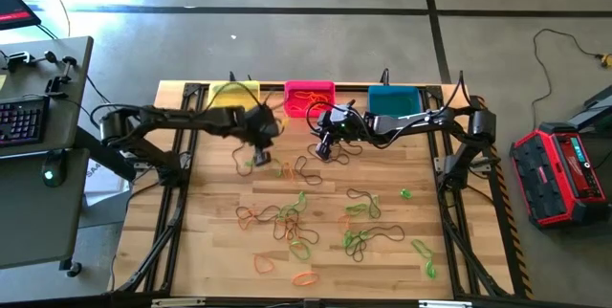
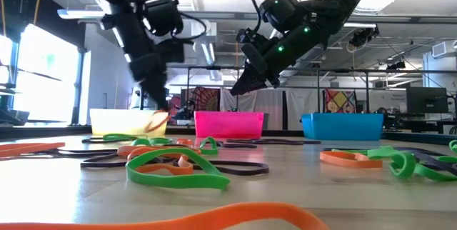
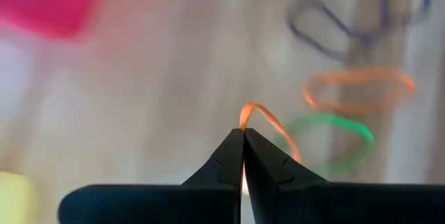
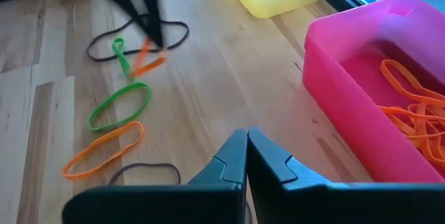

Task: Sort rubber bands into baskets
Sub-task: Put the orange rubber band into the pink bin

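Observation:
Many green, orange and dark rubber bands (image 1: 296,217) lie loose on the wooden table. The yellow basket (image 1: 232,96), the pink basket (image 1: 308,96) and the teal basket (image 1: 394,100) stand in a row at the far edge. Several orange bands (image 4: 410,106) lie in the pink one. My left gripper (image 1: 260,151) hangs in front of the yellow basket, shut on an orange band (image 3: 268,123). In front of the pink basket, above the table, my right gripper (image 1: 323,150) is shut with nothing between its fingers (image 4: 245,140). My left gripper pinches the orange band between its two fingertips (image 3: 233,147), and a short loop of it (image 3: 259,110) stands out past them. The fingers slant steeply down from the table's left. The band hangs slack below them (image 4: 147,58); whether its lower end touches the table I cannot tell.
A green band (image 4: 119,102), an orange band (image 4: 104,151) and a dark band (image 4: 174,36) lie close to the left gripper. More bands spread over the table's middle and near part (image 2: 178,169). Both arms reach in close together in front of the baskets.

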Controlling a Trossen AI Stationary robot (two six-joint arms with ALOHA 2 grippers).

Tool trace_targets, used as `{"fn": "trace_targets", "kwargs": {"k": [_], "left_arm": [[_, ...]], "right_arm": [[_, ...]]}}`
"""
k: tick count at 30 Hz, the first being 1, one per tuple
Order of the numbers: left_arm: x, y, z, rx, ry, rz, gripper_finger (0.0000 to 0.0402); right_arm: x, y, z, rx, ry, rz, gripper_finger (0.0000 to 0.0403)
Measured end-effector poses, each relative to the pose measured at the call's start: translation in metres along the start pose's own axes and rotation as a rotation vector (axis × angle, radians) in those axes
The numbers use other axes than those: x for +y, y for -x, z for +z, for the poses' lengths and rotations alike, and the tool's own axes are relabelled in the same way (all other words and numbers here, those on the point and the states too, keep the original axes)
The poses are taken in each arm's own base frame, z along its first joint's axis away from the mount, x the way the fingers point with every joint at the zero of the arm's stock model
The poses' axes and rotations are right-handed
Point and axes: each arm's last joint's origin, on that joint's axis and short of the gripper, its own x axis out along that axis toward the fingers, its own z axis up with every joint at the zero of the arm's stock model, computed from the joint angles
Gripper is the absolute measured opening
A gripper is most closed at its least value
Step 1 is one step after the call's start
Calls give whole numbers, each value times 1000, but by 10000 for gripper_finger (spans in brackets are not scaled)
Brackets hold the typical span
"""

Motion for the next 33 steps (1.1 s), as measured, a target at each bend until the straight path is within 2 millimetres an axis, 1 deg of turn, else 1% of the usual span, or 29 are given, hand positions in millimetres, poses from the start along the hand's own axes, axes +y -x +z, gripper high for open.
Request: {"fn": "trace_targets", "kwargs": {"k": [7,9,12,19,25,29,33], "left_arm": [[47,22,38,-158,-22,100,0],[57,25,48,-203,-32,116,0],[71,25,60,-239,-44,117,0],[98,7,94,-313,-64,133,0],[124,-17,113,-314,-66,119,0],[135,-31,115,-304,-51,103,0],[140,-41,111,-292,-44,77,3]], "right_arm": [[0,0,0,0,-7,0,0],[0,0,0,-1,-12,0,0],[0,0,0,-1,-15,0,0],[0,0,0,-2,-15,-1,0],[0,0,0,0,-8,-3,0],[0,0,0,3,-7,-3,0],[0,0,-1,6,-11,-5,0]]}}
